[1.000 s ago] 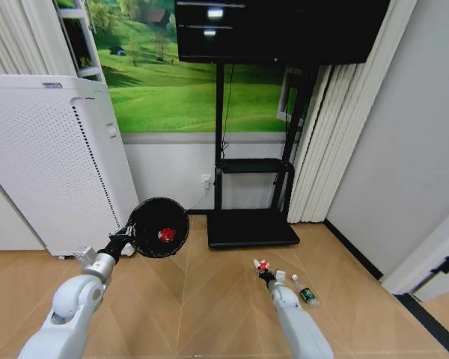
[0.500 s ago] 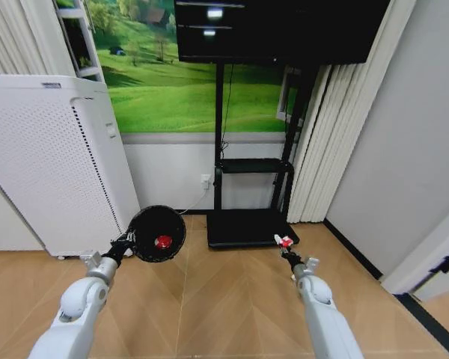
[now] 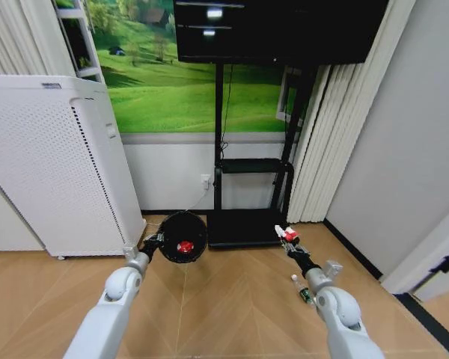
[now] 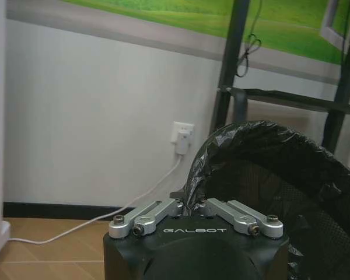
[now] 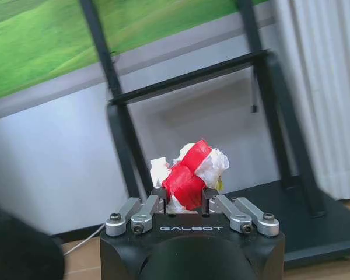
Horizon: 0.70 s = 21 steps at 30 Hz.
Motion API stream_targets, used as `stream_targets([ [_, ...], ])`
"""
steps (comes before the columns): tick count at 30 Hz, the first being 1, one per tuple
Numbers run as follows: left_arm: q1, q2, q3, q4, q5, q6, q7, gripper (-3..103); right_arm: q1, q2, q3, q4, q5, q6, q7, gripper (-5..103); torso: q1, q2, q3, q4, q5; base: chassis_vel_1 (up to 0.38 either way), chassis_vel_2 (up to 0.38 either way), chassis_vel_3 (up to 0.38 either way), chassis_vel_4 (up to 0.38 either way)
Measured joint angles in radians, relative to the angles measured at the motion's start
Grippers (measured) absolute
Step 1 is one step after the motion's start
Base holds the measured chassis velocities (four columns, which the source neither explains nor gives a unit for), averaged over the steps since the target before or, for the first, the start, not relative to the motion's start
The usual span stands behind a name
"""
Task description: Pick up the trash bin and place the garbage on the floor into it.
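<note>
The trash bin (image 3: 183, 237) is a small black mesh basket lined with a black bag, held tilted off the floor with its mouth toward me. A red piece of garbage (image 3: 185, 246) lies inside it. My left gripper (image 3: 156, 241) is shut on its rim, and the left wrist view shows the left gripper (image 4: 189, 205) clamped on the bag-covered edge of the bin (image 4: 280, 186). My right gripper (image 3: 291, 240) holds a crumpled red-and-white wrapper (image 3: 287, 233) in the air to the right of the bin; the wrapper (image 5: 189, 174) sits between the fingers of the right gripper (image 5: 184, 203). A small clear bottle (image 3: 303, 291) lies on the floor.
A tall white perforated appliance (image 3: 52, 164) stands at the left. The black TV stand's base (image 3: 247, 228) lies just behind the bin and wrapper, with a shelf (image 3: 251, 166) above. A white cord (image 4: 105, 216) runs from a wall socket. Curtains (image 3: 322, 142) hang at the right.
My left arm has carried the bin rightward toward the middle. My right arm has lifted the wrapper up from the floor and forward, uncovering the bottle on the floor.
</note>
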Motion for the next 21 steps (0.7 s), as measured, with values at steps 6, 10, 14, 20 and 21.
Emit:
stream_targets([
  [6, 0.000, 0.015, 0.054, -0.014, -0.003, 0.003, -0.005, 4, -0.009, -0.030, -0.061, 0.010, 0.031, 0.003, -0.024, 29, 0.000, 0.000, 0.000, 0.0000, -0.0001, 0.000, 0.000, 0.000, 0.000],
  [10, 0.009, 0.026, 0.072, -0.028, -0.004, 0.004, -0.006, 4, 0.003, -0.057, -0.086, -0.001, 0.048, 0.010, -0.060, 29, 0.000, 0.000, 0.000, 0.0001, 0.0000, 0.000, 0.000, 0.000, 0.000],
  [14, 0.031, 0.043, 0.091, -0.048, -0.005, 0.005, -0.002, 4, 0.055, -0.183, -0.120, -0.028, 0.138, 0.009, -0.114, 29, 0.000, 0.000, 0.000, 0.0006, -0.0002, 0.000, 0.000, 0.000, 0.000],
  [20, 0.038, 0.045, 0.103, -0.051, -0.018, 0.004, 0.007, 4, 0.046, -0.383, -0.205, 0.059, 0.254, 0.003, -0.168, 29, 0.000, 0.000, 0.000, 0.0000, -0.0002, 0.000, 0.000, 0.000, 0.000],
  [21, 0.038, 0.045, 0.103, -0.051, -0.018, 0.004, 0.007, 4, 0.046, -0.383, -0.205, 0.059, 0.254, 0.003, -0.168, 29, 0.000, 0.000, 0.000, 0.0000, -0.0002, 0.000, 0.000, 0.000, 0.000],
])
